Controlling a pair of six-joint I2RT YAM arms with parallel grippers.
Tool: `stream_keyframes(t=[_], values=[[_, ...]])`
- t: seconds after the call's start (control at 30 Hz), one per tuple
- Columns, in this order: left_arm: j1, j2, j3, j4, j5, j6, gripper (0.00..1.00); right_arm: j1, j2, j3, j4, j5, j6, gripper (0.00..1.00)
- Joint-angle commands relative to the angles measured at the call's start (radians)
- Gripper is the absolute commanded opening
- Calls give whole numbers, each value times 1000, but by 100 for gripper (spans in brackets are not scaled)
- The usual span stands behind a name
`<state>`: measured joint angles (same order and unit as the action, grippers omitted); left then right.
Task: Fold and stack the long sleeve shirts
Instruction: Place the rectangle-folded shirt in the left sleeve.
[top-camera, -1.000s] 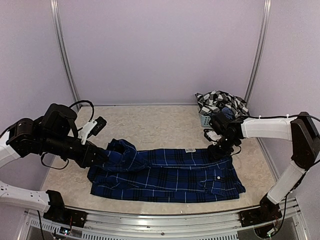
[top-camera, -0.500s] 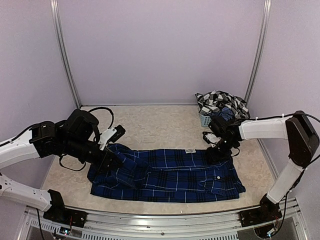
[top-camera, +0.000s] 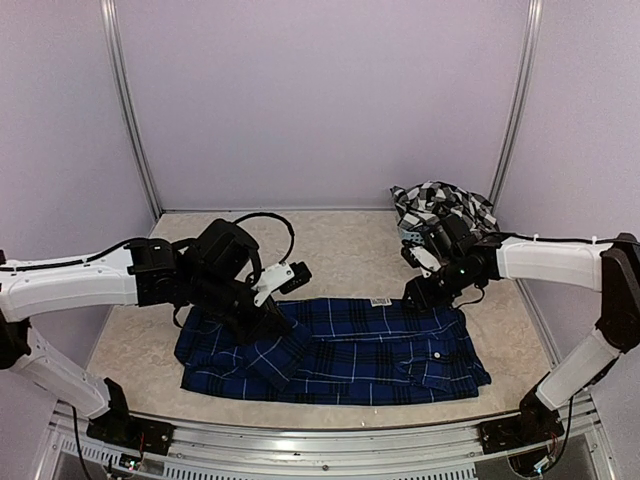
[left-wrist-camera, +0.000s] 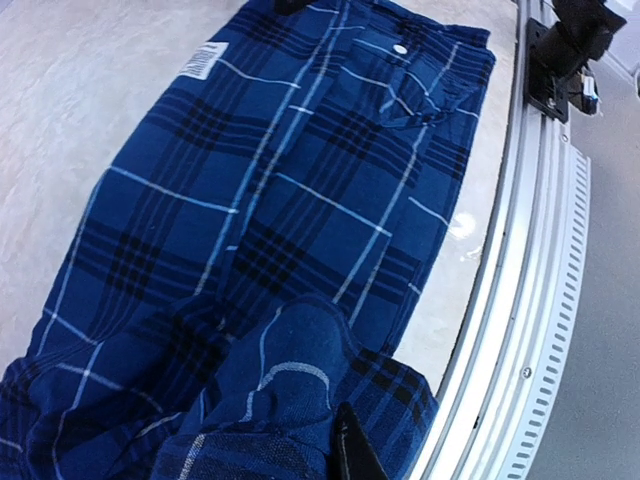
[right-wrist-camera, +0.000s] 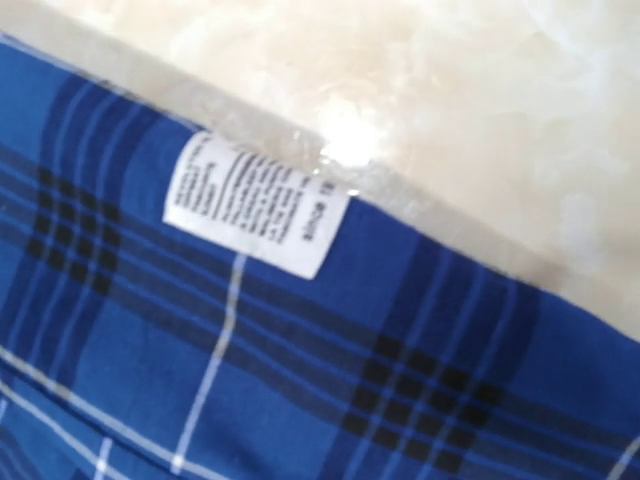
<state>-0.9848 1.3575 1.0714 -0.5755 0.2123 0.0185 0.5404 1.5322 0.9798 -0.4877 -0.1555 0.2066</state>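
Left gripper (top-camera: 272, 322) is clamped on the blue shirt (top-camera: 380, 350)!
Right gripper (top-camera: 418, 292) hovers at its far edge, jaws unreadable.

A pale marbled table (top-camera: 330, 250) carries a blue shirt (top-camera: 370, 355) spread lengthwise along its near side, the left end rumpled and lifted. A white label (top-camera: 380, 300) shows at the shirt's far edge. Behind the shirt's right end stands a basket (top-camera: 408, 240) with a checked shirt (top-camera: 440, 200) heaped on it.
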Motion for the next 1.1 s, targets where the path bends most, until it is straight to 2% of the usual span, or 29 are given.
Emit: stream_keyframes(t=[0.0,0.1,0.23,0.4,0.53,0.67,0.73,0.87,1.07], values=[[-66,53,27,51,62,77,7,6,-41,-30,49,-38,20,48],[-91,95,22,31,51,70,7,6,-28,-40,62,-58,31,48],[-109,122,17,0,2,57,13,7,-18,-64,96,-94,53,48],[-111,102,-8,3,-61,44,39,16,-9,-78,123,-128,71,48],[-111,60,-18,21,-133,25,59,71,-10,-81,171,-166,80,49],[-93,-20,-43,42,-147,-11,79,150,-24,-73,234,-202,85,56],[-72,-67,-68,49,-136,-41,96,187,-34,-58,270,-214,93,61],[5,-192,-141,64,-120,-112,99,263,-25,13,308,-222,102,73],[177,-351,-196,84,-146,-295,99,387,101,224,238,-207,69,85]])
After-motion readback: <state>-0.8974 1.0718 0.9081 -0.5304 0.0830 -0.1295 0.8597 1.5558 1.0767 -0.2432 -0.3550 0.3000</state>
